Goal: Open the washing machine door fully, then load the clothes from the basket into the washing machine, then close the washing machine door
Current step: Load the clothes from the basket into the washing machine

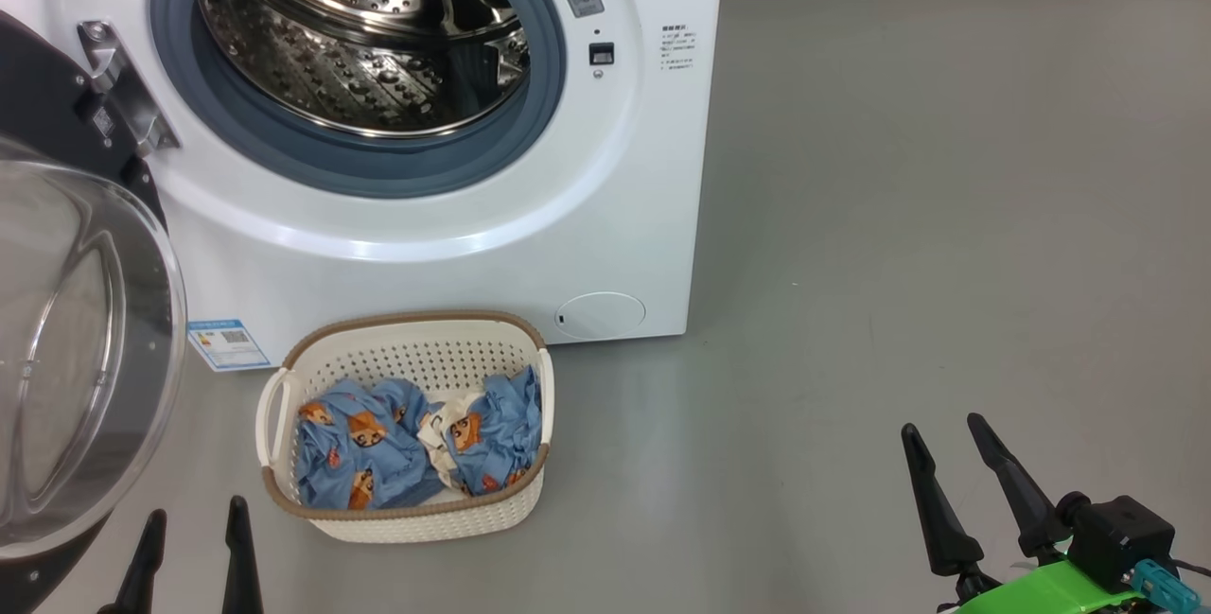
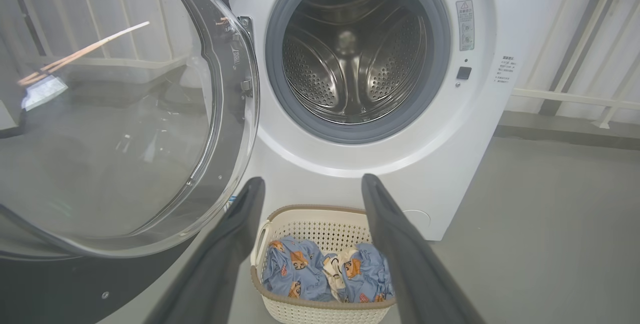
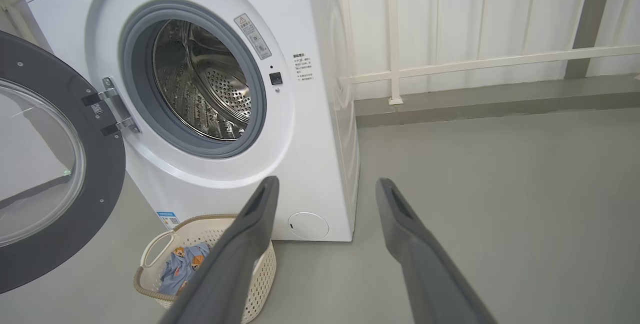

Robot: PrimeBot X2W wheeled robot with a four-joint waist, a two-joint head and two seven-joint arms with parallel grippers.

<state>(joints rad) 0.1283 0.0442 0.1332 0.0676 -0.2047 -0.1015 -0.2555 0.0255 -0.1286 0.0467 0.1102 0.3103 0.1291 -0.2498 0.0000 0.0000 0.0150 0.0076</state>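
Head view: the washing machine (image 1: 426,273) stands on a grey floor (image 1: 899,217) with its steel drum (image 1: 369,37) exposed inside the grey-blue gasket (image 1: 378,174). The washing machine door (image 1: 85,349) hangs swung out at the left on its metal hinge (image 1: 123,94), its clear bowl bulging toward the camera. The basket (image 1: 407,319) sits on the floor just in front of the machine, below the opening, between the blue label sticker (image 1: 227,342) and the round filter cap (image 1: 599,315). The clothes (image 1: 378,448) lie crumpled inside it. The left gripper (image 1: 196,508) is at the lower left, just beside the basket and under the door's edge, fingers spread and holding nothing. The right gripper (image 1: 941,425) is at the lower right, well apart from the basket, also spread and empty.

Left wrist view: the left gripper (image 2: 314,179) has its fingers wide apart, framing the basket (image 2: 320,212) and the clothes (image 2: 300,269) between them, touching neither. The door (image 2: 125,114) crowds the left side, close to the left finger.

Right wrist view: the right gripper (image 3: 327,180) is wide open with only floor and the machine's lower corner between its fingers. Its left finger partly covers the basket (image 3: 262,274); a bit of the clothes (image 3: 182,264) shows. A white railing (image 3: 450,64) runs behind the machine.
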